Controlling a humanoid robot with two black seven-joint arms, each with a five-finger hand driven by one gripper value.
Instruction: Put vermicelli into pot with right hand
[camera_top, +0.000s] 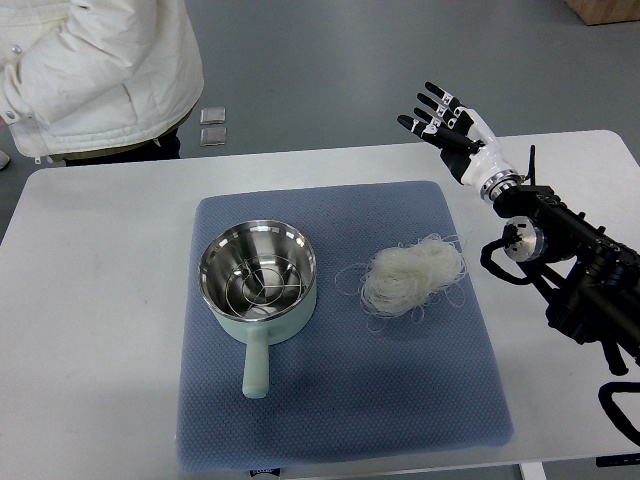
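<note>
A white nest of vermicelli (411, 276) lies on the blue mat (340, 400), right of centre. To its left stands a pale green pot (257, 277) with a steel inside, a wire rack in it, and its handle pointing toward the near edge. My right hand (446, 126) hovers over the far right edge of the table, up and to the right of the vermicelli, well apart from it. Its fingers are spread and hold nothing. The black right arm runs in from the right edge. My left arm is out of view.
The mat lies on a white table (100, 300). A person in a white jacket (95, 70) stands at the table's far left corner. Two small grey squares (213, 124) lie on the floor beyond the table.
</note>
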